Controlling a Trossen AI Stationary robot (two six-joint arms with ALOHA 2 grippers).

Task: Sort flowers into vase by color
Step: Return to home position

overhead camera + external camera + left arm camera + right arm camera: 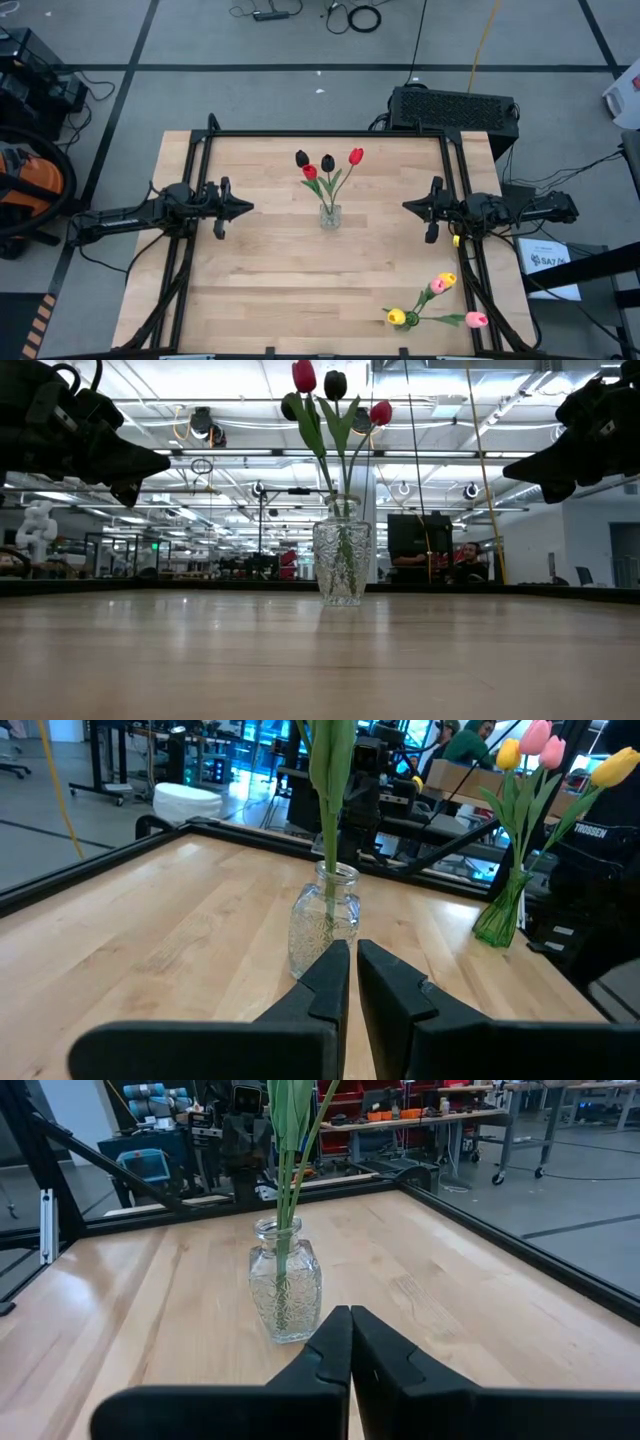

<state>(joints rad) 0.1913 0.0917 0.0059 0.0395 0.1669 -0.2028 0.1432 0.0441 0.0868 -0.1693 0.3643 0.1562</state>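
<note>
A clear glass vase (pixel 329 215) stands upright at the table's middle and holds two red and two black tulips (pixel 327 163) by their stems. It also shows in the low view (pixel 342 563), with the flower heads (pixel 335 384) high above it. A small green vase (pixel 411 319) near the right near corner holds yellow and pink tulips (pixel 441 283). My left gripper (pixel 248 208) hovers left of the clear vase, shut, and its wrist view shows the vase (pixel 323 920) just ahead of the fingers (pixel 353 970). My right gripper (pixel 405 206) hovers to the vase's right, shut (pixel 350 1325).
A black frame (pixel 325 133) runs along the table's far edge and down both sides. Bare wood lies between each gripper and the clear vase and across the near half of the table. The green vase (pixel 500 915) stands well clear of the right arm's base.
</note>
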